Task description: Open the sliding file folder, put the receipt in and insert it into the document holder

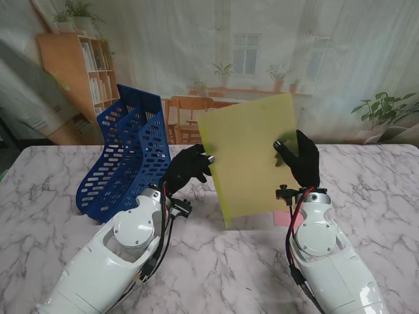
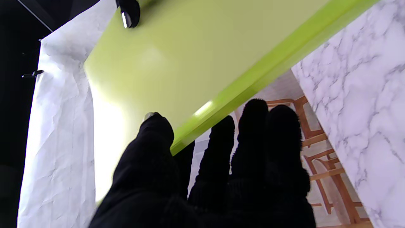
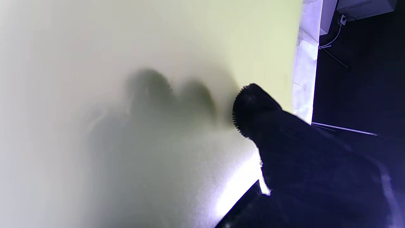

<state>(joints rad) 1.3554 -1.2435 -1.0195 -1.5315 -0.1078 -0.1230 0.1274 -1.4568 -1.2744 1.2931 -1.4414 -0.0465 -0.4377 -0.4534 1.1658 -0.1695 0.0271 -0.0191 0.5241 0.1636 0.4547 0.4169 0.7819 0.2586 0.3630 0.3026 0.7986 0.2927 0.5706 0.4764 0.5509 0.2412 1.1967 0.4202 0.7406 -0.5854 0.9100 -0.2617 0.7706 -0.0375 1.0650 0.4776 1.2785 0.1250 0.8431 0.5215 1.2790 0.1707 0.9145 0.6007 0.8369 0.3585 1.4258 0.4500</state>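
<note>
Both hands grip the yellow-green folder (image 1: pixel 252 157), lifted upright off the marble worktop (image 1: pixel 216 255): the left hand (image 1: pixel 188 169) pinches its left edge, the right hand (image 1: pixel 302 160) its right edge. The blue document holder (image 1: pixel 127 154) stands just left; a pink slip (image 1: pixel 286 218) lies under the folder's right corner.

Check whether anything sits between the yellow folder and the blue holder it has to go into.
Only the left hand does. The folder is held upright off the table between the left hand and the right hand. The blue holder stands just to its left, with bare table around it.
</note>
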